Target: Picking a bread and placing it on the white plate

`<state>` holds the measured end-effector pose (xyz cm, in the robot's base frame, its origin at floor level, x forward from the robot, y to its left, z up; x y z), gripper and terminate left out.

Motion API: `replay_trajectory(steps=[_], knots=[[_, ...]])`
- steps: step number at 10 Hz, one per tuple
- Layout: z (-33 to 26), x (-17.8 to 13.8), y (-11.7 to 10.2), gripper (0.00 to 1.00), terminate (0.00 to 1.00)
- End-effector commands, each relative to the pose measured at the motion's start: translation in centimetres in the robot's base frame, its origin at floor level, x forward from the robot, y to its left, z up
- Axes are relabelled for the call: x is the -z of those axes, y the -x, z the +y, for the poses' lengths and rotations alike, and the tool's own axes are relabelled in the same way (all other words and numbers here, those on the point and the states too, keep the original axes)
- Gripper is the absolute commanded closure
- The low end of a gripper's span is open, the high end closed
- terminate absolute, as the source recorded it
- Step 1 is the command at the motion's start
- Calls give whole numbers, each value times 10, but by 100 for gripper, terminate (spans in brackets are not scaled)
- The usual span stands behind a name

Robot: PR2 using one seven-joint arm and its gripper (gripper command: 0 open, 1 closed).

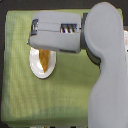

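Exterior view of a PR2 arm (102, 60) working over a green cloth (20, 95) that covers the work surface. The white plate (35, 67) lies toward the exterior view's left, roughly mid-height in the frame, and the bread (45, 59) rests on it, its golden-orange length running obliquely across the plate's middle; its upper end passes out of sight beneath the arm. The gripper (34, 31) sits at the leftward end of the grey forearm housing, directly above the plate's upper rim; its fingertips are hidden or too blurred to resolve, so whether the jaws are spread or closed cannot be told, nor whether they touch the bread. Judged from this arrangement, the placement appears largely accomplished, with release and withdrawal the probable remaining step. Risks from here: if the fingers grip or merely contact the pastry, lifting away could drag it off the plate or tip it over the slightly raised rim; a sideways retreat at low height could also nudge the plate across the cloth, which may slide or wrinkle. The bulky forearm and upper arm occupy the exterior view's right and centre, masking the plate's upper portion and anything beneath them. No other loose objects are visible on the cloth; dark surroundings border its left and upper edges.
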<state>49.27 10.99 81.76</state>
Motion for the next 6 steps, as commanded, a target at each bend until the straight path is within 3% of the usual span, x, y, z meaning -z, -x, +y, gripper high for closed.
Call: replay_trajectory(steps=[1, 3, 5, 6], knots=[[-9, 2, -2, 0, 0], [-17, -12, -4, 0, 0], [-39, -56, -24, 0, 0], [-42, -62, -27, 0, 0]])
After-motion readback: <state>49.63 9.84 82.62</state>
